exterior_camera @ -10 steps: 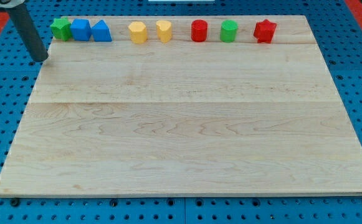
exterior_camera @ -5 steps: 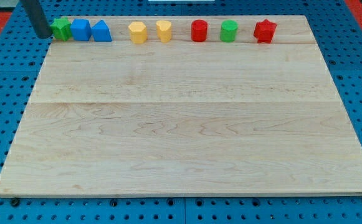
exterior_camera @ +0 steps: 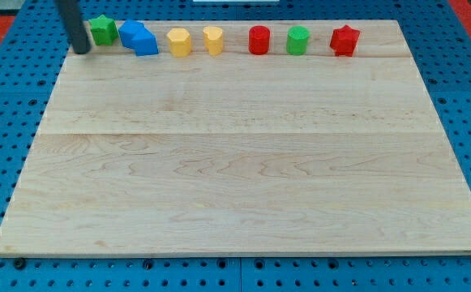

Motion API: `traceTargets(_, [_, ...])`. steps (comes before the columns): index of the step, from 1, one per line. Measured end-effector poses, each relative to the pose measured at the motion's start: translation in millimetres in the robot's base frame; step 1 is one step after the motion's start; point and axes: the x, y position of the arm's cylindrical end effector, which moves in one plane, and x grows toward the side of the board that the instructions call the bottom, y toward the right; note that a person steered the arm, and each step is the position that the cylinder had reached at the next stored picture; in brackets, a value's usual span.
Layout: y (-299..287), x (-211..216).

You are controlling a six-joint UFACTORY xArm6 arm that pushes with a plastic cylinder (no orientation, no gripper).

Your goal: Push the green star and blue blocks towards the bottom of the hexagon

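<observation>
Pale wooden board (exterior_camera: 243, 170) on blue pegboard (exterior_camera: 0, 122) | my tip (exterior_camera: 82, 50) at top-left corner, just left of green star (exterior_camera: 102, 30), contact unclear | two blue blocks (exterior_camera: 139, 38) touching, right of star | yellow hexagon (exterior_camera: 179, 41) beside them | remaining blocks line the view's top edge
</observation>
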Motion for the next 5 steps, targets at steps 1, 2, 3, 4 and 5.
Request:
traceTargets(1, [-16,-6])
traceTargets(2, [10,-72])
traceTargets(3, [56,-53])
traceTargets(4, [162,-18])
traceTargets(5, [261,27])
